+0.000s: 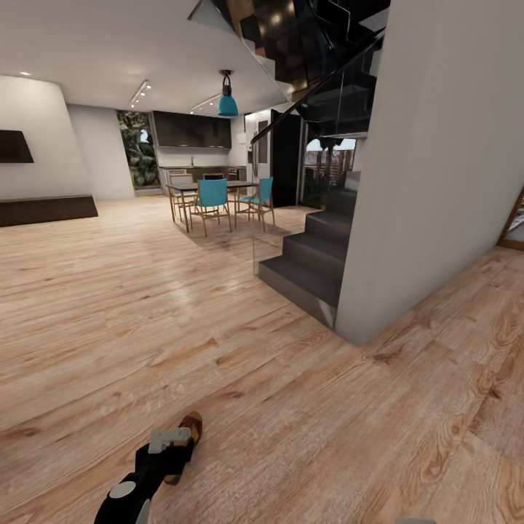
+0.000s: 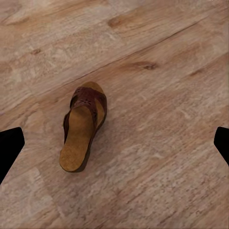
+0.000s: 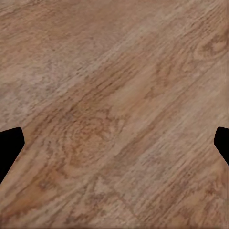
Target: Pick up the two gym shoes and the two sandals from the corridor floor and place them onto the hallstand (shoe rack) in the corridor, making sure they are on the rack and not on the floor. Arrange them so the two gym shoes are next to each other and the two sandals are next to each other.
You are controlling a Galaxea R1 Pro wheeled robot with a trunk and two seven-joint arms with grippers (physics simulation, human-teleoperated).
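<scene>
Left gripper (image 1: pixel 169 444) hovers above one sandal (image 2: pixel 83 126) lying flat on the corridor floor (image 1: pixel 291 407), sole down. In the left wrist view the sandal sits between the two dark fingertips (image 2: pixel 9 148) at the frame edges, closer to one of them, no contact; jaws wide apart, nothing held. In the head view only the sandal's toe end pokes out past the gripper, low in the frame on the robot's left.

Right gripper (image 3: pixel 114 145): its wrist view has bare planks under it, fingertips far apart, jaws wide, empty.

Gym shoes, the second sandal and the hallstand are not visible here. Ahead: dark stairs (image 1: pixel 313 255), a grey wall (image 1: pixel 437 182), dining table with teal chairs (image 1: pixel 215 200) far back.

Step in hand, as I judge it: lining up to grasp this sandal. Task looks early, nothing on the rack that can be checked.

Risks:
- Sandal is off-centre between the fingers, so closing may shove it sideways instead of clamping.
- It is low and flat; coming down too shallow means pinching only the strap, and it could swing or drop on the carry. Too deep, fingers hit the floor.
- Sandal lies at an angle to the jaw line; gripping across the long axis may not fit, slip likely.
- Rack out of sight, so a drive while carrying is needed; weak grip loses it.
</scene>
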